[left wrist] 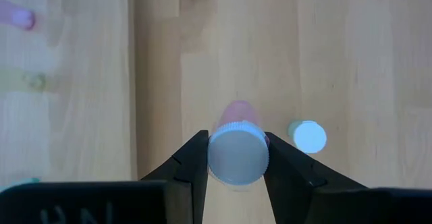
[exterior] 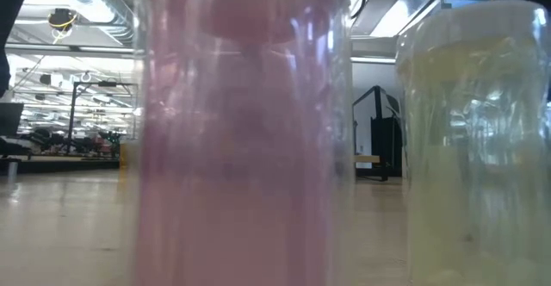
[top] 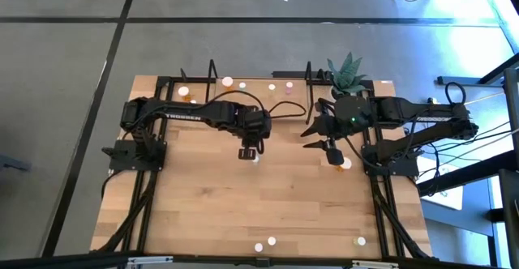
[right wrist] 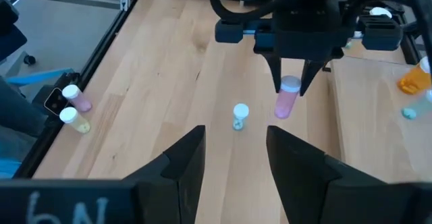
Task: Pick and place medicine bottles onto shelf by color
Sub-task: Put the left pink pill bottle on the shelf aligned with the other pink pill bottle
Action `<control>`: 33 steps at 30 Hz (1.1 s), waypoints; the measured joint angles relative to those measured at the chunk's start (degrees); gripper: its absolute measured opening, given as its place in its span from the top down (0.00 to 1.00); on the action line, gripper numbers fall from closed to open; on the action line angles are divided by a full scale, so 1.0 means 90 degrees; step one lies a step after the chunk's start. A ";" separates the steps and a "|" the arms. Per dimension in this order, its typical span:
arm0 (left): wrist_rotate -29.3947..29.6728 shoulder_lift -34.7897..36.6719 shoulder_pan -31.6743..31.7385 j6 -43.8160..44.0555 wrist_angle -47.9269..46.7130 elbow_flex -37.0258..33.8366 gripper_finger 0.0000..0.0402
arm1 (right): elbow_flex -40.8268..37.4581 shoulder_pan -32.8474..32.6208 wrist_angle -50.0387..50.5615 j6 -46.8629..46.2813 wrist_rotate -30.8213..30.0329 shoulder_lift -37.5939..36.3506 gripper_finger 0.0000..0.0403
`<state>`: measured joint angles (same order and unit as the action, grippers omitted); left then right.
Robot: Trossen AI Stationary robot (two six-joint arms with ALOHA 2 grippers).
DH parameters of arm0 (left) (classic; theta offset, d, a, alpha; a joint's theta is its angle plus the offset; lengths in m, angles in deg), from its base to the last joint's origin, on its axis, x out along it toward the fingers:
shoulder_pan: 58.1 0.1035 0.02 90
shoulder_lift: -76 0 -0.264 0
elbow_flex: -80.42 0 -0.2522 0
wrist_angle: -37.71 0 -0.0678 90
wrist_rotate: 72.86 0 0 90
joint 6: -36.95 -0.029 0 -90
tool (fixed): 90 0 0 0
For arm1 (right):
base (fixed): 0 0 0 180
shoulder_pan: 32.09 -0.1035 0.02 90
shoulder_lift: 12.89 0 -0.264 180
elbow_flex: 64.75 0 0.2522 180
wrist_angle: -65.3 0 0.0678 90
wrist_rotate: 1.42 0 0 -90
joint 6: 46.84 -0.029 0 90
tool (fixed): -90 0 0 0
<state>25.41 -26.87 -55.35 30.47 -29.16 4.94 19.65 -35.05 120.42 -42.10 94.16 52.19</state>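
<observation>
A: Left claw (left wrist: 236, 158) — state?
B: Clamped on a pink bottle (right wrist: 287, 101) by its white cap (left wrist: 237, 156), one finger (left wrist: 192, 162) each side. The bottle hangs tilted over the middle of the table (top: 292, 196).

A: Anything beside it?
B: A small clear bottle (right wrist: 240, 116) with a white cap stands on the board just beside the pink one, apart from it.

A: Right claw (right wrist: 236, 158)?
B: Holds nothing; its fingers stand apart with bare table between them. It hangs over the table's right part, facing the left claw.

A: Shelf?
B: The shelf (top: 259, 87) sits along the far table edge with several bottles on it, an orange one (top: 186, 92) toward the left end. A potted plant (top: 348, 73) stands at its right end.

A: Other bottles?
B: A pink (right wrist: 76, 98) and a yellowish (right wrist: 73, 119) bottle stand together at the near table edge; they fill the low view.
</observation>
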 joint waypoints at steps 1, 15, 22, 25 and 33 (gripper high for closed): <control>-0.0003 0.0000 -0.0016 0.0032 -0.0005 -0.0017 0.73 | 0.0000 0.0000 0.0000 -0.0009 0.0000 0.0000 0.60; -0.0109 -0.0003 -0.0053 0.0350 0.0578 -0.0461 0.73 | 0.0000 0.0000 0.0002 0.0003 0.0000 0.0000 0.60; -0.0317 -0.0519 -0.0060 0.0374 0.0887 -0.0271 0.73 | 0.0002 0.0000 0.0004 0.0006 0.0000 0.0002 0.60; -0.0382 -0.0783 -0.0060 0.0426 0.0789 -0.0276 0.73 | 0.0002 0.0000 -0.0007 -0.0004 0.0000 0.0002 0.60; -0.0523 -0.1115 -0.0079 0.0328 0.0693 -0.0281 0.73 | 0.0002 0.0000 -0.0015 0.0008 0.0001 0.0002 0.60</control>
<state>20.71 -36.91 -56.06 33.42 -22.92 2.41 19.67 -35.05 120.29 -42.02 94.17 52.21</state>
